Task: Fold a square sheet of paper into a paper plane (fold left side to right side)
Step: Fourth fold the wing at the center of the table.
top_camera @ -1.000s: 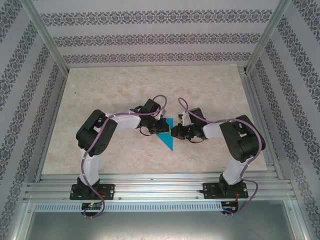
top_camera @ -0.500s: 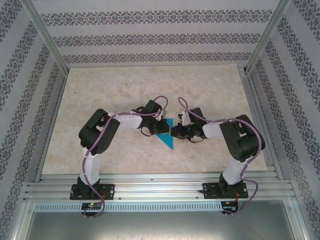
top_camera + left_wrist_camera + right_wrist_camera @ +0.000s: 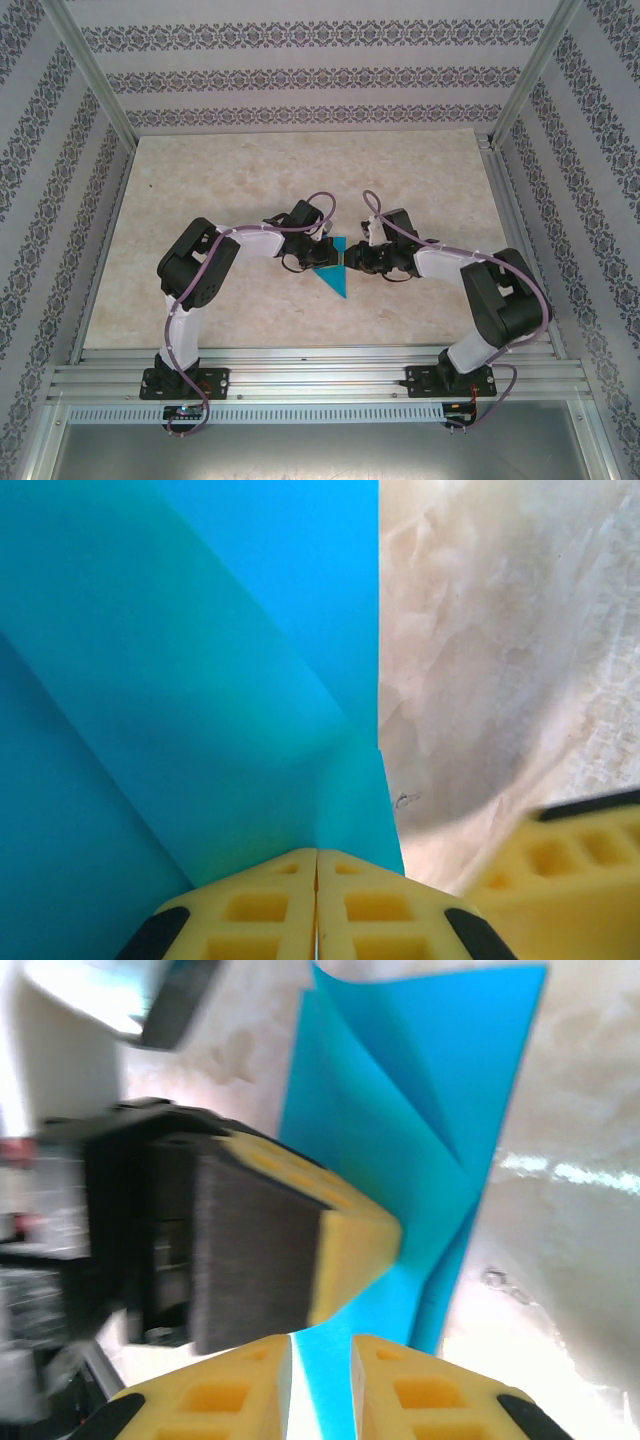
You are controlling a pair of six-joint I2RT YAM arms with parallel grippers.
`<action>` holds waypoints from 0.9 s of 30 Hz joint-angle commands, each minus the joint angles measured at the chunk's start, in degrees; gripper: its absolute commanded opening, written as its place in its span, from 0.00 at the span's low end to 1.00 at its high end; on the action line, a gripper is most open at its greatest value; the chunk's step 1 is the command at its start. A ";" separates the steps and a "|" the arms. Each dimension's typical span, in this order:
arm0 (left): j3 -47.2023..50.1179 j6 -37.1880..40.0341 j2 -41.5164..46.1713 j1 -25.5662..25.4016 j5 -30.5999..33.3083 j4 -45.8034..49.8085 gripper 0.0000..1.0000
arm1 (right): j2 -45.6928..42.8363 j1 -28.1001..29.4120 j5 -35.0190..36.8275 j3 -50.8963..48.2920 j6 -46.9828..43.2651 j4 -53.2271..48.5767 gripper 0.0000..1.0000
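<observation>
The cyan square sheet of paper (image 3: pixel 335 276) lies on the table folded into a narrow pointed dart, its tip toward the arms. In the left wrist view its layered flaps (image 3: pixel 200 680) run up to my left gripper (image 3: pixel 317 855). That gripper is shut, its tips together and resting on the paper. From above, my left gripper (image 3: pixel 325 256) sits at the paper's left edge and my right gripper (image 3: pixel 348 260) at its right edge. In the right wrist view my right gripper (image 3: pixel 320 1345) is open by a narrow gap, with blue paper (image 3: pixel 420 1110) showing through it and the left gripper's finger (image 3: pixel 350 1245) just ahead.
The beige marbled table (image 3: pixel 300 170) spreads wide beyond and beside the paper. Patterned walls and aluminium frame rails (image 3: pixel 300 372) enclose it. The two grippers are nearly touching over the paper. A yellow finger of the right gripper (image 3: pixel 575 850) is at the lower right of the left wrist view.
The right arm's elbow swung out to the right and its gripper rose a little at the paper's edge. Its jaws have parted slightly. The left arm stayed put.
</observation>
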State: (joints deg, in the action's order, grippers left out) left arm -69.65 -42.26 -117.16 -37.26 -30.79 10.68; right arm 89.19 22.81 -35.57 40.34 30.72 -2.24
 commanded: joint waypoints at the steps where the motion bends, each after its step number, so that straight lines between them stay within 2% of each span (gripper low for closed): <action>1: 1.76 0.91 -1.05 -0.54 3.36 0.66 0.09 | -2.47 1.39 -0.18 -1.84 -0.04 -0.11 0.22; 9: 1.96 0.95 -0.91 -0.54 3.39 0.59 0.09 | 1.36 6.46 -1.39 -4.87 4.65 7.76 0.21; 27: 1.59 1.26 -0.87 -0.58 3.98 1.14 0.08 | 4.92 8.13 0.29 -7.55 2.82 4.60 0.17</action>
State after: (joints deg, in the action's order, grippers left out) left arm -69.47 -42.26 -117.14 -37.26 -30.79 10.26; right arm 93.30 30.02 -36.05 33.91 34.61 3.46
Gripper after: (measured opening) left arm 0.086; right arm 0.176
